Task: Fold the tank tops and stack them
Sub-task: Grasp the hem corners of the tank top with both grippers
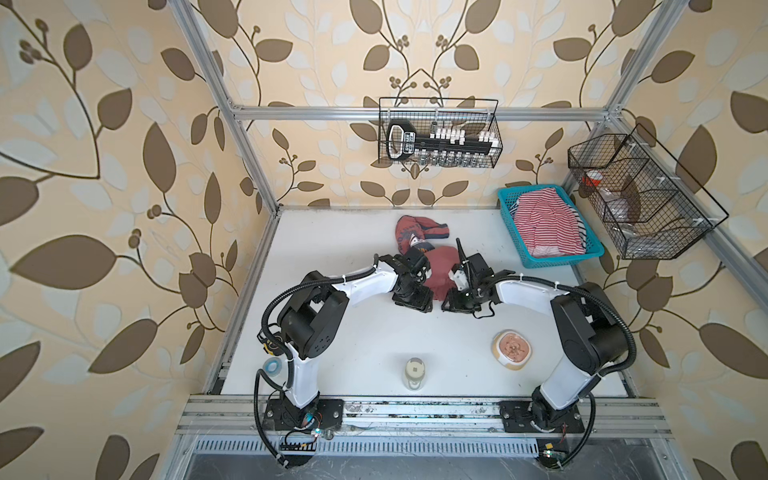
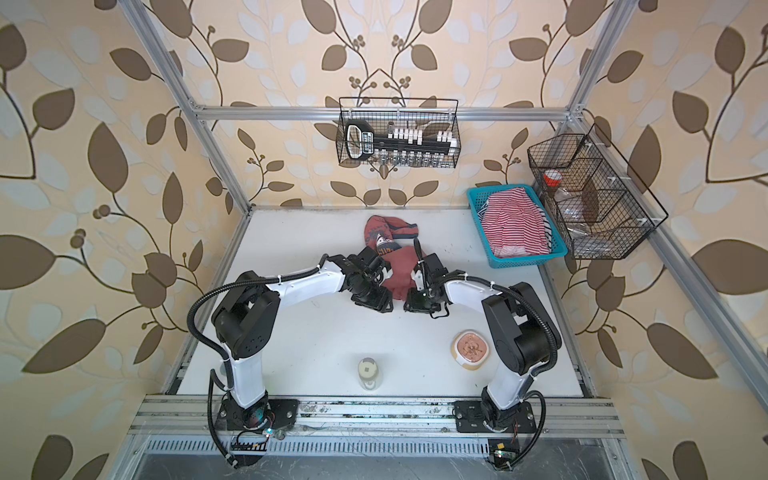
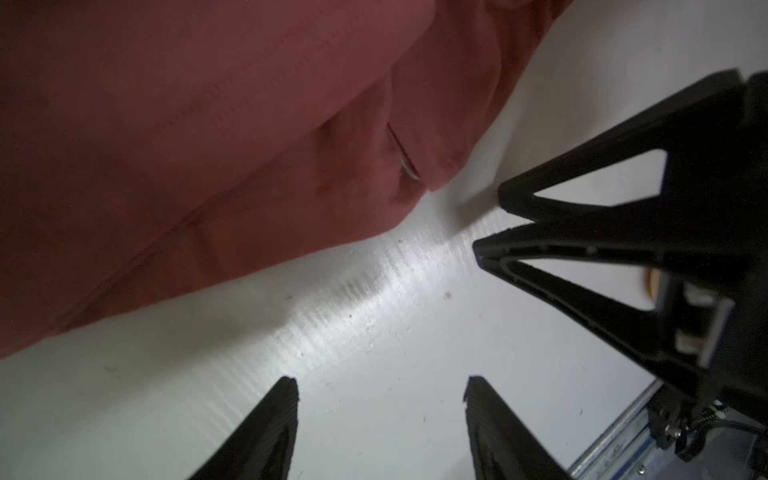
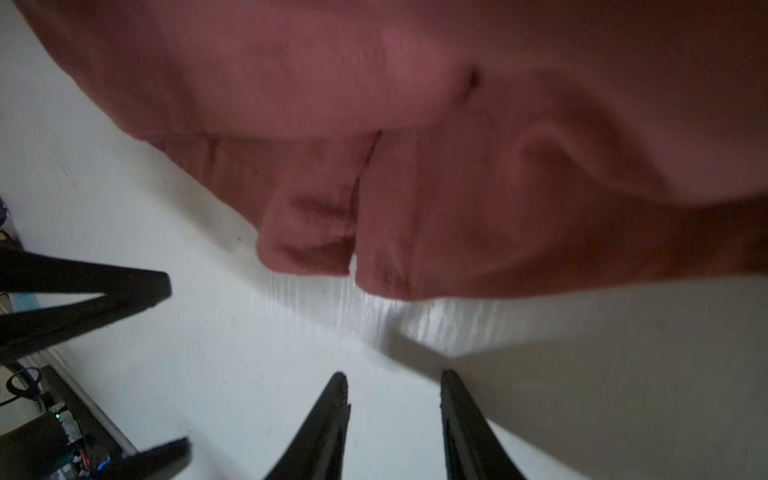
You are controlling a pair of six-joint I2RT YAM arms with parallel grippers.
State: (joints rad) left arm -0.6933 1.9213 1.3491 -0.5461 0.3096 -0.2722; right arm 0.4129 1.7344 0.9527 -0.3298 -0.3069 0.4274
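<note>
Brick-red tank top [image 1: 440, 268] lies crumpled on the surface [image 1: 374, 332]; striped tank top [image 1: 548, 226] sits in the blue basket [image 1: 561, 257]. Your left end effector [image 3: 380, 382] stands wide, right end effector [image 4: 395, 376] narrower, both empty. Cloth looks soft and limp: pinch the hem corners.

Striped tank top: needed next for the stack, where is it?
In both top views the striped tank top lies bunched in the blue basket at the far right corner of the table, beside the wire rack.
</note>
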